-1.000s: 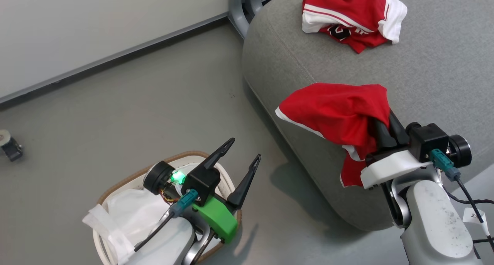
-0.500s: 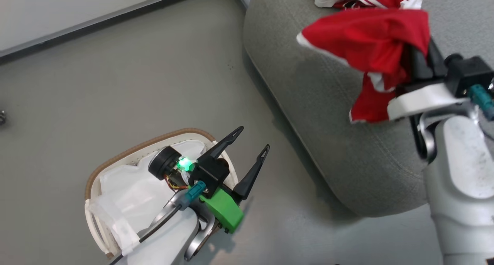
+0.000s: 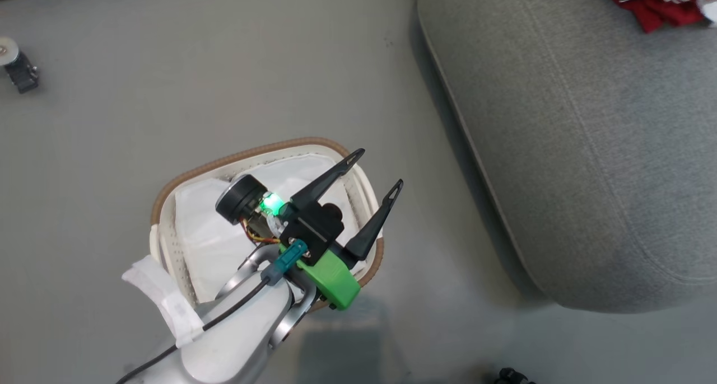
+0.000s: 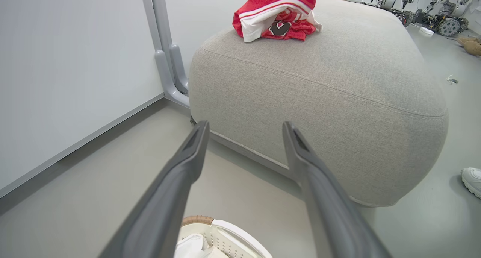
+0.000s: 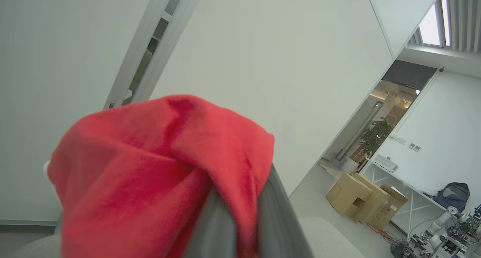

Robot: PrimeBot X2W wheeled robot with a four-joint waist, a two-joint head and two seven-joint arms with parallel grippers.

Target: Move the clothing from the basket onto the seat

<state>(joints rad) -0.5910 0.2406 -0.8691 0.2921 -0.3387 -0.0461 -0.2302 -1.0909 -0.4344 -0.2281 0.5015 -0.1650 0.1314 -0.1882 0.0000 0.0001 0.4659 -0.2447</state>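
Observation:
My left gripper (image 3: 378, 167) stands open and holds nothing, hovering over the right side of the basket (image 3: 224, 162), a white oval with a brown woven rim. Inside it I see the white liner and no red fabric. In the left wrist view the left gripper (image 4: 245, 125) points at the grey seat (image 4: 319, 85), with the basket (image 4: 225, 239) just below it. A bundle of red and white clothing (image 4: 278, 15) lies on top of the seat (image 3: 560, 121), and it shows as clothing (image 3: 655, 3) at the head view's top right. My right gripper (image 5: 246, 209) is shut on a red garment (image 5: 158, 167), raised in front of a white wall.
Grey floor lies between basket and seat. A small caster wheel (image 3: 17, 70) sits on the floor at far left. A grey panel post (image 4: 169, 62) stands by the seat's corner. A white shoe (image 4: 471, 179) is at the right edge. Cardboard boxes (image 5: 360, 198) stand further off.
The head camera has shifted. My right gripper carried the red garment up across the seat and out of the head view. The left gripper stayed open over the basket.

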